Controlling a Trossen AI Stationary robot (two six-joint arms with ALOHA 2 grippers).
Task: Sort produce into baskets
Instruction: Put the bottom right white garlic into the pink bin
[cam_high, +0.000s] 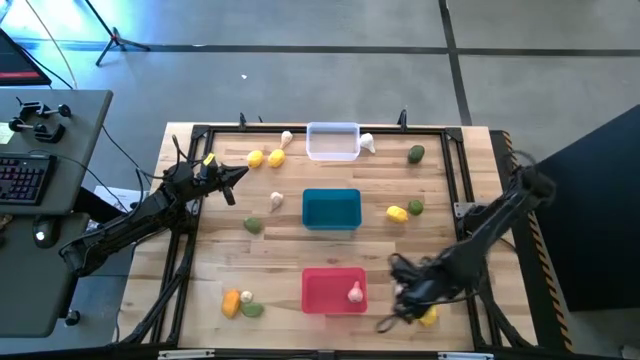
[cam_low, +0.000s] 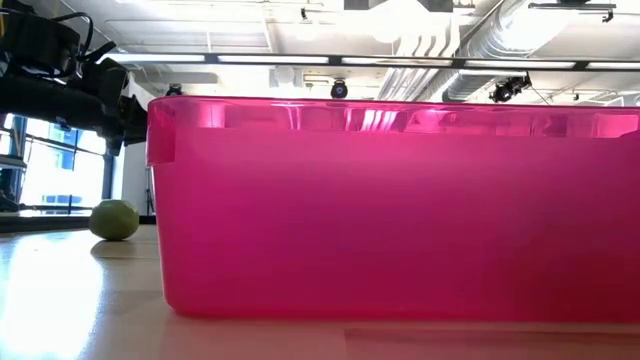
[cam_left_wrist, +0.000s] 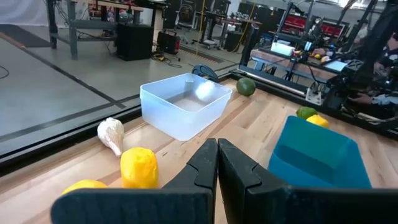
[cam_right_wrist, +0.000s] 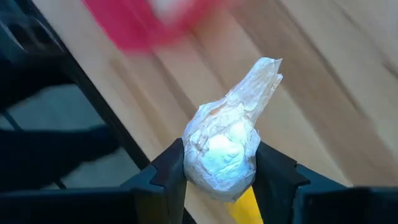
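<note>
Already clamped in the right claw (cam_right_wrist: 219, 171) near the counter's front right corner, garlic bulb (cam_right_wrist: 225, 146) with tip pointing forward, red basket (cam_high: 335, 291) just beside toward centre; left claw (cam_left_wrist: 217, 163) shut, waiting far-left.

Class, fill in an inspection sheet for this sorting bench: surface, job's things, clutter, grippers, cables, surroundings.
Surface: wooden table in a dark frame.
Job's things: clear basket empty; teal basket looks empty; red basket holds one garlic bulb; yellow, green and whitish produce scattered around.
Clutter: nothing seen on the table.
Grippers: left gripper shut, empty, by the yellow fruits; right gripper clamped on a garlic bulb right of the red basket.
Cables: cables by the left arm.
Surroundings: side desk with a keyboard; workshop behind.
</note>
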